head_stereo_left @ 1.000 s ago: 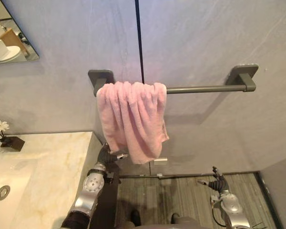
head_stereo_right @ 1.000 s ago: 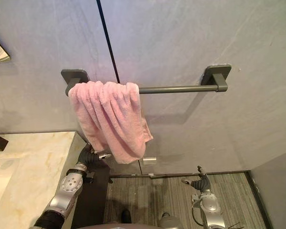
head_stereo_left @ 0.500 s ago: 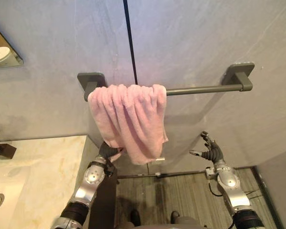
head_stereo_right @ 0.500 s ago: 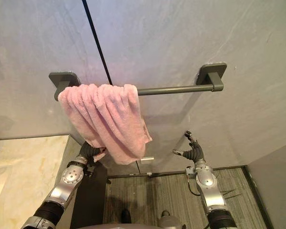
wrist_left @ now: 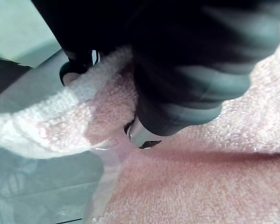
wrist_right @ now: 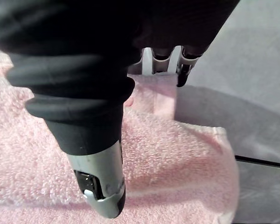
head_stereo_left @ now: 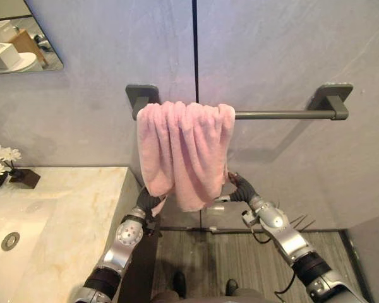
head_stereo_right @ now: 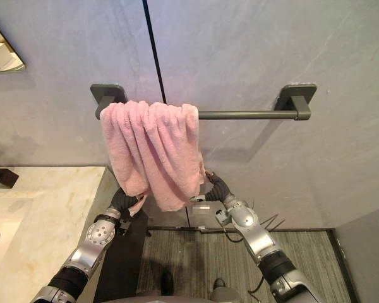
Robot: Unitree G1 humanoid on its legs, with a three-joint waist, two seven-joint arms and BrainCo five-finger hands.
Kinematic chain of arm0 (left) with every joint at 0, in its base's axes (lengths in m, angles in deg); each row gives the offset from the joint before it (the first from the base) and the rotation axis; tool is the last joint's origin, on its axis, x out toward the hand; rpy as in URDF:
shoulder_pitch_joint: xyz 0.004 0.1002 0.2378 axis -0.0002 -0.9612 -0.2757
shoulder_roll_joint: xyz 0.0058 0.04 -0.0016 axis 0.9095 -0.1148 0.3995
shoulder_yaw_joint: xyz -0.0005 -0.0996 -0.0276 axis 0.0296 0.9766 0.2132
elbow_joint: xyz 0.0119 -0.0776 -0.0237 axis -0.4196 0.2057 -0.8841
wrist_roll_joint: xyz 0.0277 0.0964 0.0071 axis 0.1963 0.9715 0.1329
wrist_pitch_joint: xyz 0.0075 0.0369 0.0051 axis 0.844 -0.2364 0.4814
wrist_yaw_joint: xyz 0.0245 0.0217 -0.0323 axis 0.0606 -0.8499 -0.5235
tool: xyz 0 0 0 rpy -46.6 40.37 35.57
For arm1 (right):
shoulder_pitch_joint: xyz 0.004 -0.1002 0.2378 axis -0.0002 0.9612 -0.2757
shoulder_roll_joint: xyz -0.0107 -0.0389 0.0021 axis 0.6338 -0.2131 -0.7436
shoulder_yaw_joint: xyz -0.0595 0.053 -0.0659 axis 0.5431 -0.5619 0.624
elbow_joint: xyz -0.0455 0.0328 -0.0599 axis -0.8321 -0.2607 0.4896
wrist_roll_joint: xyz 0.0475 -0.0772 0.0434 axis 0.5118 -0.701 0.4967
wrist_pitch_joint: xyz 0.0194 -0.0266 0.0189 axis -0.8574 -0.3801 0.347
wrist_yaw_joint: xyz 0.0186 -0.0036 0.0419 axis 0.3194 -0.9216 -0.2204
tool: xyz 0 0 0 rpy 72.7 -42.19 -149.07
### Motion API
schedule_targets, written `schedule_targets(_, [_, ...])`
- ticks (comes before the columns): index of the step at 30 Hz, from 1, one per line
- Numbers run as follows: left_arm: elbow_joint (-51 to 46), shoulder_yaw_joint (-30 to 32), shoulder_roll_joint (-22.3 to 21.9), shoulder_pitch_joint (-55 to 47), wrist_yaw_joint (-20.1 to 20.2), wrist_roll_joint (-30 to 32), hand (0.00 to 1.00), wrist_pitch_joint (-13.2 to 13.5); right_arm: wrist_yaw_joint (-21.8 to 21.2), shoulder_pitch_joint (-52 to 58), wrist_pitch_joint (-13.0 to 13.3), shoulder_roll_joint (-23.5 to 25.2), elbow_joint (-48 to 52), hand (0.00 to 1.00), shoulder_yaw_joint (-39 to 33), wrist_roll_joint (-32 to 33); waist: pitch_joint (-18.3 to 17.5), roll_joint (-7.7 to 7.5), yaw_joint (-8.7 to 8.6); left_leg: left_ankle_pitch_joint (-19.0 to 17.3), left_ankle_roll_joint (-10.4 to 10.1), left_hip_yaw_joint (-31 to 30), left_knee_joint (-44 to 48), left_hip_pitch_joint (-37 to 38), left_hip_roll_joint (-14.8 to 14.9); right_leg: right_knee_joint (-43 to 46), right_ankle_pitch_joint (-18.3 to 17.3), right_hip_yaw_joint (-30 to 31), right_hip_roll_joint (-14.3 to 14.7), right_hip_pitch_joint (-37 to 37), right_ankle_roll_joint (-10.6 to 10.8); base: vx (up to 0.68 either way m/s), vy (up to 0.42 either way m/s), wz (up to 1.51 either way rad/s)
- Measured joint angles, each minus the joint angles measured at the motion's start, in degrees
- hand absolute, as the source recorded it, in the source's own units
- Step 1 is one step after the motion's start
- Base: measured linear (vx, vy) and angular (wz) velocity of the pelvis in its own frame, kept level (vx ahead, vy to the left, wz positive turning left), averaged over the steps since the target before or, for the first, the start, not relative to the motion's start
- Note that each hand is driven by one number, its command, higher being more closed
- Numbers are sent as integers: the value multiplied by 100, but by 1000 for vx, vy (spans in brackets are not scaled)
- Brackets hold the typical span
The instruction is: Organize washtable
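A pink towel (head_stereo_left: 183, 148) hangs bunched over the left end of a grey wall bar (head_stereo_left: 284, 115). My left hand (head_stereo_left: 148, 202) is at the towel's lower left corner, and in the left wrist view its thumb (wrist_left: 142, 133) and curled fingers pinch the pink cloth (wrist_left: 177, 186). At the towel's lower right edge is my right hand (head_stereo_left: 240, 188). In the right wrist view its fingers (wrist_right: 151, 63) reach straight past the towel (wrist_right: 177, 154), with the thumb (wrist_right: 100, 182) in front of the cloth and not closed on it.
A marble washtable (head_stereo_left: 69, 214) with a sink drain (head_stereo_left: 10, 240) lies at the left, and white flowers (head_stereo_left: 0, 158) stand at its back. A mirror (head_stereo_left: 19, 38) hangs at upper left. Striped floor (head_stereo_left: 227, 259) lies below the bar.
My right hand has risen from low on the right to the towel's lower right edge. My left hand has curled shut on the towel's lower left corner. The camera has shifted.
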Motion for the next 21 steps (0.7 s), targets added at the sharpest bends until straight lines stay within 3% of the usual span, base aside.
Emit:
schedule_targets(11, [0,-37,-1,13,-106,-1,100,9,131,-252,1,140,-415,100,-213,-74,0,0,47,30,-17,-92,29,-16,-31,-75,8,-83,-15,107,1,-7,-9,6])
schedule_targets(17, [-27,106,1,-20,-86,-5,100,11,146,-15,0,1,-413,100,-1082,-124,0,-1,-8,48,-2,-84,-4,21,-25,-65,32,-67,-19,127,10,-68,-11,-1])
schedule_targets(21, [-452,92,-60,-67,59,1,100,158,144,155,46,-48,-239,100,-1503,-124,1,-2,-37,44,-3,-56,-5,47,-13,-66,30,-29,-26,112,14,-59,-14,-4])
